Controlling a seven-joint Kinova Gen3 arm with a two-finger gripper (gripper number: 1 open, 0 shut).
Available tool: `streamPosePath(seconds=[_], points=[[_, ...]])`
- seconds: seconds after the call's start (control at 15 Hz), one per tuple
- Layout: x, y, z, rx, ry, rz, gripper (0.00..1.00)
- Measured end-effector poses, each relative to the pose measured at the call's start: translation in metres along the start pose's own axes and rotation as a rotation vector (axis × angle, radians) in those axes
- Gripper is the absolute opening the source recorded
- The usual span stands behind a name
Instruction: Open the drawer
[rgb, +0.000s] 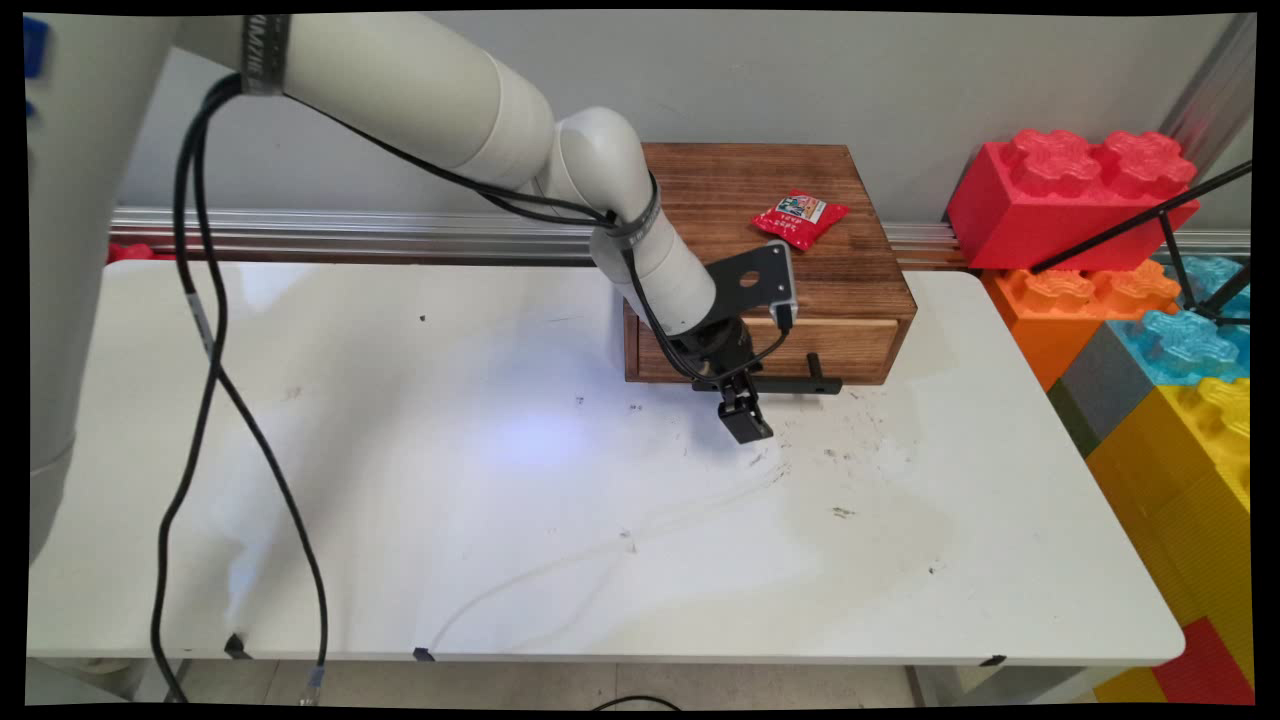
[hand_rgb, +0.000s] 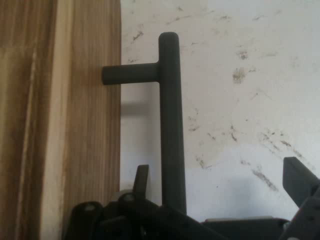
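Black bar handle (rgb: 800, 385): runs across the front of the wooden drawer, held off it on short posts, low over the worktop; in the hand view the bar (hand_rgb: 170, 125) passes between the two fingers, closer to one of them.
White worktop (rgb: 400, 450): scuffed with dark marks below the handle.
Black two-finger pincer (rgb: 748, 415): spread wide and holding nothing; it hangs at the handle, straddling the bar near its left end, and I see no contact with the bar in the hand view (hand_rgb: 220, 180).
Light wooden drawer front (rgb: 850, 345): appears flush with the box, so the drawer looks shut.
Dark brown wooden box (rgb: 720, 200): stands at the worktop's far edge by the wall.
Small red snack packet (rgb: 799, 218): lies on the box's top, toward its right side, well apart from the pincer.
Big plastic building blocks (rgb: 1070, 190): red, orange, blue and yellow, stacked off the worktop's right end.
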Motion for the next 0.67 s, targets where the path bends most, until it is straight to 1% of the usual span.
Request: streamPosePath(seconds=[0.47, 0.67], points=[[0.000, 0.003, 0.017, -0.010, -0.003, -0.011, 1.00], [0.000, 0.005, 0.022, -0.013, 0.000, -0.002, 1.00]])
